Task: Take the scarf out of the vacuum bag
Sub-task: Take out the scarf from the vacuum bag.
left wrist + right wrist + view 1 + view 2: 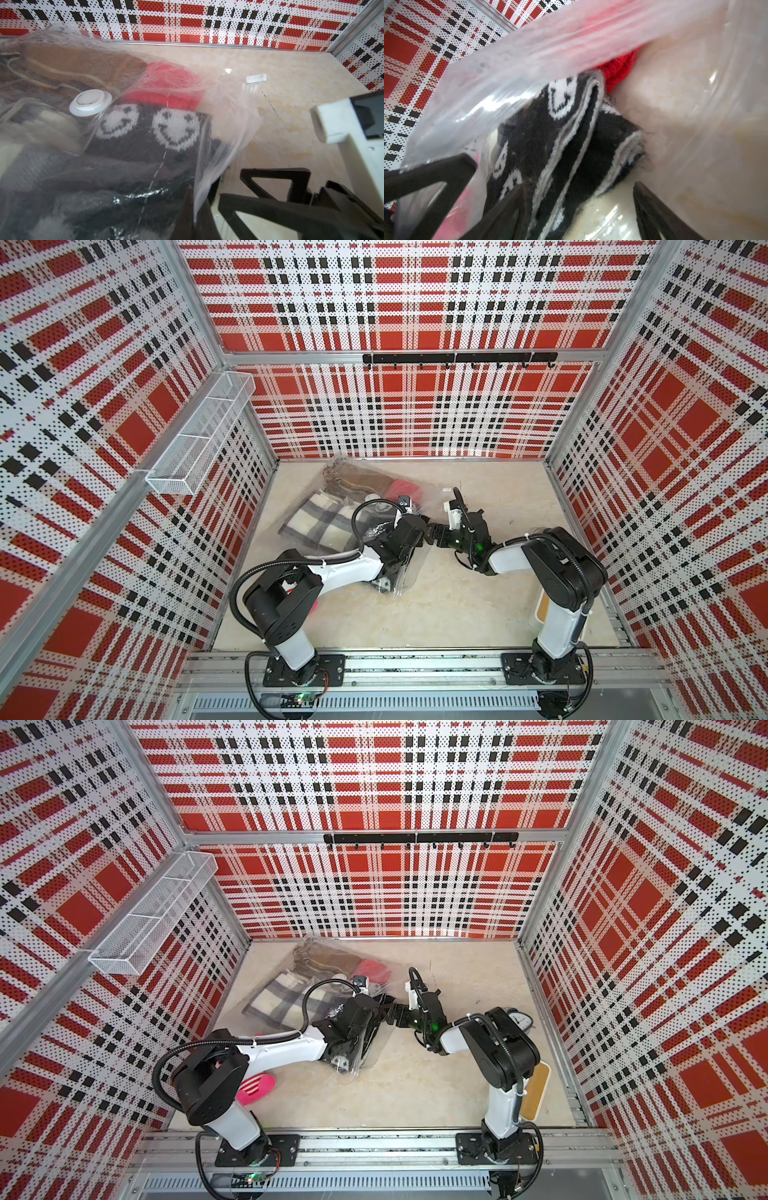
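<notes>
Clear vacuum bag (316, 506) lies on left half of counter (478, 593), reaching the far edge. Left tool (195, 212) clamped on the film at the bag's mouth. Right tool (560, 178) inside the mouth, jaws spread wide either side of black smiley scarf (571, 128), not gripping.

Plaid-walled cell, pale desk

Perforated walls (395, 414) in red, white and black plaid close three sides, framed in aluminium. A white mesh basket (199, 435) hangs at centre left of the frame. A black hook rail (457, 357) crosses the back wall above the mottled beige desk (457, 593), evenly lit.
</notes>
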Robot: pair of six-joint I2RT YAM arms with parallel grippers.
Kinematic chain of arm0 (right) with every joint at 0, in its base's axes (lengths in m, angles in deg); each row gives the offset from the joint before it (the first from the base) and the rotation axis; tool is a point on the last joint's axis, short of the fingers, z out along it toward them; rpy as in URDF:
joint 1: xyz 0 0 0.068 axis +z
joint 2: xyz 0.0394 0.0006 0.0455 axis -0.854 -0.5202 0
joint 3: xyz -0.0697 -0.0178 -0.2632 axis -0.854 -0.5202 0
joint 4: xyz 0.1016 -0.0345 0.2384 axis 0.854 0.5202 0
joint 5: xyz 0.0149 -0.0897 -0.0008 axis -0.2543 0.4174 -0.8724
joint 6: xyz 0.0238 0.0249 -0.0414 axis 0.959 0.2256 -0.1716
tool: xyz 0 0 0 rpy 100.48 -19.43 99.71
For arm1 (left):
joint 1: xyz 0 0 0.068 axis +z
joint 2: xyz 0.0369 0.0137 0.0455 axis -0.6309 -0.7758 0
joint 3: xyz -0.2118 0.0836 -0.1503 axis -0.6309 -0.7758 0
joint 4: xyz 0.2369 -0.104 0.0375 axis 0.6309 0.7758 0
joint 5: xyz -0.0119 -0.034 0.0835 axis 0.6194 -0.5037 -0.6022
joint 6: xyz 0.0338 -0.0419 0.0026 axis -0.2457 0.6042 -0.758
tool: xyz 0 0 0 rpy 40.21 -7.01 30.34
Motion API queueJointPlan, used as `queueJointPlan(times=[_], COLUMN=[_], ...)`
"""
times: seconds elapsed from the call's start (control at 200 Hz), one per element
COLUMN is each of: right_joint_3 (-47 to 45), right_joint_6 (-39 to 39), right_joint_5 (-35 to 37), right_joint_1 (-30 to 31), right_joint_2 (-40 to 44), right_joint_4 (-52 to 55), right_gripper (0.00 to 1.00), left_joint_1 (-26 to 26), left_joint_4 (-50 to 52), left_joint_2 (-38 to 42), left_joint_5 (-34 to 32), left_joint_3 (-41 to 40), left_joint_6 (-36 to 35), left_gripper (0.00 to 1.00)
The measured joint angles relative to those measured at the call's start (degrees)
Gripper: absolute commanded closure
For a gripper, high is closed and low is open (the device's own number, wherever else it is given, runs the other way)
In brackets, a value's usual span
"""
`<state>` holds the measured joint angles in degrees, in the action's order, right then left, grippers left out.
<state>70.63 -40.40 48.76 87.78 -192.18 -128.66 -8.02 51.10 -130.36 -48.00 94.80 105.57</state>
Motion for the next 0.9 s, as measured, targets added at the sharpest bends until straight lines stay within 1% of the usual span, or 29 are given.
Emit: queueJointPlan(times=[0.14, 0.331, 0.591, 0.696, 0.777, 0.837, 0.872, 0.902], right_joint_3=[2.8, 7.8, 15.0, 16.6, 18.0, 18.7, 18.9, 19.0], right_joint_6=[0.5, 0.2, 0.3, 0.4, 0.5, 0.7, 1.0, 0.9], right_joint_5=[0.7, 4.5, 7.6, 9.1, 9.4, 9.4, 9.3, 9.2], right_joint_1=[0.9, 1.0, 1.0, 1.1, 1.1, 1.1, 1.2, 1.2], right_joint_2=[-2.8, -6.3, -12.1, -13.7, -14.9, -15.6, -15.8, -15.9], right_joint_4=[-1.3, 1.0, 3.8, 5.2, 5.4, 5.0, 4.6, 4.3], right_gripper=[0.16, 0.15, 0.13, 0.14, 0.24, 0.47, 0.57, 0.64], left_joint_1=[1.5, 5.4, 4.9, 4.3, 4.0, 4.0, 4.0, 4.0], left_joint_4=[-1.4, -4.2, -5.2, -5.2, -5.2, -5.2, -5.2, -5.1], left_joint_2=[1.6, 1.6, 0.8, 0.5, 0.5, 0.5, 0.5, 0.5], left_joint_5=[1.9, 5.7, 6.4, 6.6, 6.6, 6.6, 6.6, 6.6], left_joint_3=[-1.6, -3.6, -3.6, -3.6, -3.6, -3.6, -3.6, -3.6], left_joint_6=[0.0, -0.3, -1.0, -1.2, -1.3, -1.3, -1.3, -1.4], left_gripper=[1.0, 1.0, 1.0, 1.0, 1.0, 1.0, 1.0, 1.0])
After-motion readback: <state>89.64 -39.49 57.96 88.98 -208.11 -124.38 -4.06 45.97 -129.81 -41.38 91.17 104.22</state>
